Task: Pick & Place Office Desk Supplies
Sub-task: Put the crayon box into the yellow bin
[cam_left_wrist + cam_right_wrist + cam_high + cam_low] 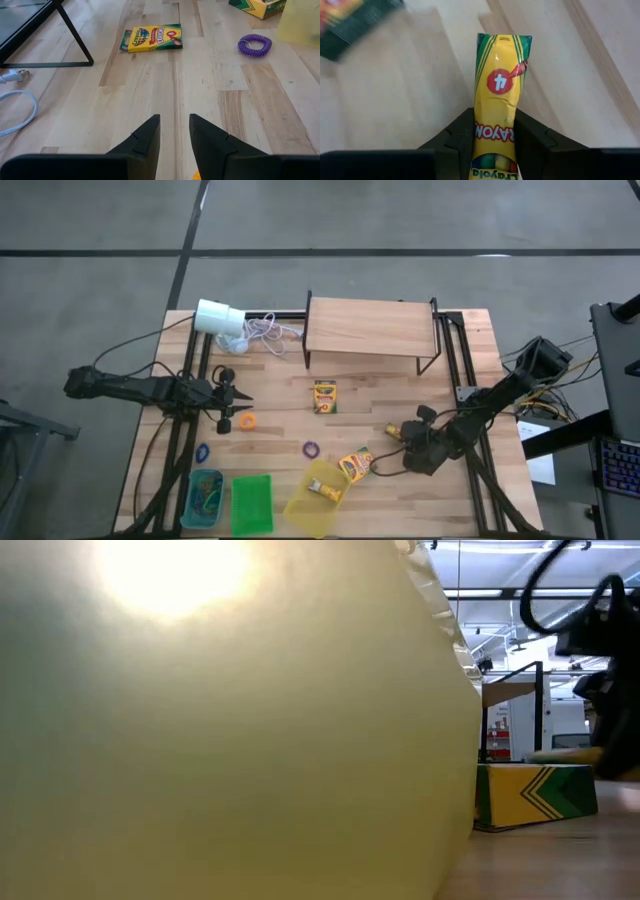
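Taking the table's far edge as 12 o'clock, the right gripper (396, 433) sits at about 4 o'clock from the table's middle. Its fingers press on both long sides of a small yellow packet (501, 75), pinching it near one end. The rest of the packet sticks out ahead of the fingers over the wood.

The step in hand looks like securing this packet before carrying it to a bin. The packet is thin and already creased, so a light squeeze should do; more would buckle it. Because the grip is close to one end, the free end may droop or swing. A straight, slow lift seems wise, and so does checking that the packet has not twisted between the fingers. The yellow bin (300, 508) lies at 8 o'clock from the gripper, with a crayon box (357, 464) between them. The path should rise clear of that box.

The left gripper (232, 396) waits at 9 o'clock with its fingers (145, 137) slightly apart and holding nothing. An orange band (245, 421) lies just beside it. A purple band (254, 44) and a second box (151, 38) lie farther ahead.
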{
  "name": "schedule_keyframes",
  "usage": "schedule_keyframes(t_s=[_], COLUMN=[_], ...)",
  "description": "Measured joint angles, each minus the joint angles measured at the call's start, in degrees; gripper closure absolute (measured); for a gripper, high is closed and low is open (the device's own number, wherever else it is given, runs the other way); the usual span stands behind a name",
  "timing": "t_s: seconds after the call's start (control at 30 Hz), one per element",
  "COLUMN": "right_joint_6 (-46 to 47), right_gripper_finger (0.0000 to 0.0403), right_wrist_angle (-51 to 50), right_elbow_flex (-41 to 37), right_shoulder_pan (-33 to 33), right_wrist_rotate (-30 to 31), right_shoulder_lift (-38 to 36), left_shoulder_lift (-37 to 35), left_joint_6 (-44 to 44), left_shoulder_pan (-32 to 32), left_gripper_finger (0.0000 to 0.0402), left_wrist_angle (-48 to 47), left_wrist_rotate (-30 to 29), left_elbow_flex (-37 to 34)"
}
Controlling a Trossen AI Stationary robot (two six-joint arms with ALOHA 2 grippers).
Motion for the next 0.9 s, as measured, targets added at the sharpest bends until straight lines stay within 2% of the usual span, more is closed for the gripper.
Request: schedule_keyframes(t_s=[0.2, 0.43, 0.57, 0.77, 0.9], right_joint_6=[0.0, 4.64, 4.13, -6.81, -13.86], right_gripper_finger=[0.0284, 0.0288, 0.0294, 0.0295, 0.0296], right_wrist_angle=[-0.11, 0.52, 2.41, 5.1, 7.19], right_elbow_flex=[6.6, 17.3, 22.72, 31.78, 37.24], right_shoulder_pan=[0.02, -0.09, -0.28, -1.19, -2.04], right_wrist_rotate=[0.78, 5.05, 7.89, 8.2, 8.53], right_shoulder_lift=[-0.02, 0.02, 0.32, 1.56, 5.35], left_shoulder_lift=[0.0, 0.02, 0.01, 0.02, 0.03], left_joint_6=[0.01, 0.02, 0.04, 0.2, 0.2], left_shoulder_pan=[-0.01, 0.0, 0.0, 0.0, 0.0], left_gripper_finger=[0.0293, 0.0293, 0.0293, 0.0293, 0.0293], left_wrist_angle=[0.0, 0.0, -0.01, 0.0, 0.0], left_wrist_rotate=[-0.01, -0.01, -0.01, 0.0, 0.0], left_elbow_flex=[-0.01, -0.01, -0.02, 0.0, -0.02])
